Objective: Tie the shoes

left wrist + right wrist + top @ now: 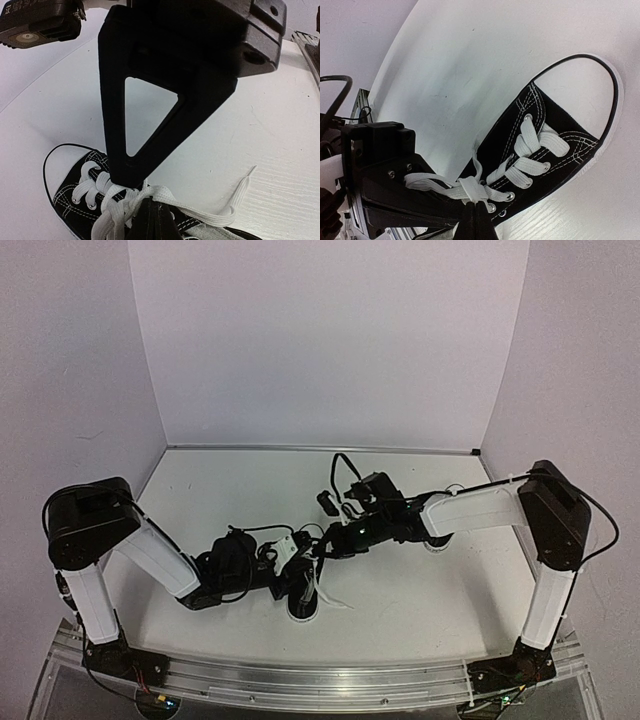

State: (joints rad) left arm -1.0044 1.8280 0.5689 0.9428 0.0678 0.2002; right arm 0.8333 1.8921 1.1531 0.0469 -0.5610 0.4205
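Observation:
One black canvas shoe (303,602) with a white sole lies near the table's front middle; no other shoe shows clearly. In the left wrist view the shoe (75,197) sits at the lower left. My left gripper (150,214) is shut on the white lace (172,197) where the strands cross, and a loose lace end (235,202) trails right over the table. In the right wrist view the shoe (555,135) points up and right. My right gripper (478,216) is shut on the lace crossing (470,187) just above the top eyelets. Both grippers meet over the shoe's opening (310,565).
White table (420,590) with white walls behind and at both sides. A small dark camera sits behind the grippers, on the right arm's wrist (375,495). The metal rail (330,680) runs along the near edge.

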